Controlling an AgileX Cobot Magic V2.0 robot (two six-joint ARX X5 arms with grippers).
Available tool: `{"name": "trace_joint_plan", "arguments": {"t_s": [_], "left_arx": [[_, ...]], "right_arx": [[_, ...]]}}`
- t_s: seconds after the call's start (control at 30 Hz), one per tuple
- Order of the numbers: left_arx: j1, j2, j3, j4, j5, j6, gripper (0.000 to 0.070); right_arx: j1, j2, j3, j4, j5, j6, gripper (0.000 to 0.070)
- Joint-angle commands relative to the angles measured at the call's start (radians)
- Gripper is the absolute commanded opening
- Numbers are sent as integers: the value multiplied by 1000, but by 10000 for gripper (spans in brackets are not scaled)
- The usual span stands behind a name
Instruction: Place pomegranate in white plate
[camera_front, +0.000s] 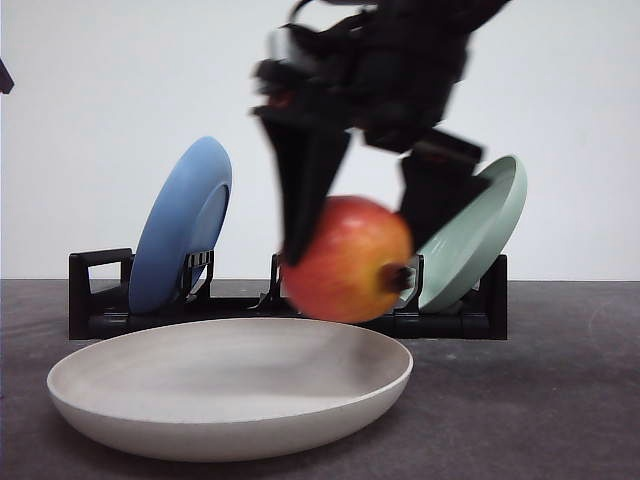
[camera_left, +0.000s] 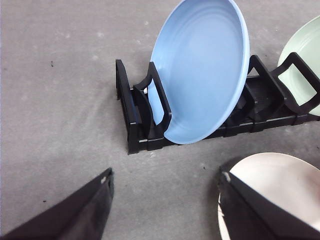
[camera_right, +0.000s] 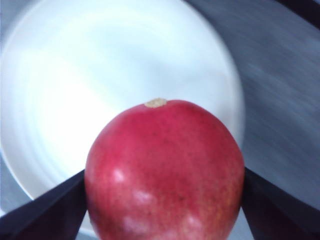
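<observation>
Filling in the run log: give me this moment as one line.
right gripper: shut on pomegranate | above white plate, not touching | left gripper: open, holding nothing | step: lower and release

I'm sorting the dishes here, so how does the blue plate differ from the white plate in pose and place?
The blue plate stands on edge, tilted, in a slot of the black rack; the white plate lies flat on the table in front of the rack. The blue plate holds nothing and has nothing above it; the white plate has the pomegranate held above it by the right gripper. Both are round and shallow.
</observation>
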Motion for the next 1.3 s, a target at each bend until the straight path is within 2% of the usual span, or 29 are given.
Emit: {"name": "trace_joint_plan", "arguments": {"t_s": [0.0, 0.2, 0.53, 0.7, 0.87, 1.0, 1.27], "left_arx": [[-1, 5, 9, 10, -3, -8, 392], [-1, 5, 9, 10, -3, -8, 392], [-1, 5, 9, 10, -3, -8, 392], [-1, 5, 9, 10, -3, -8, 392], [-1, 5, 9, 10, -3, -8, 392], [-1, 5, 9, 10, -3, -8, 392], [-1, 5, 9, 10, -3, -8, 392]], "right_arx": [[22, 42, 32, 18, -11, -22, 480], [51, 98, 35, 102, -38, -21, 480], [58, 134, 35, 115, -37, -20, 482], [59, 134, 35, 118, -37, -18, 552], [62, 134, 35, 122, -37, -19, 557], [61, 134, 35, 121, -37, -22, 641], [71, 114, 29, 108, -33, -24, 644]]}}
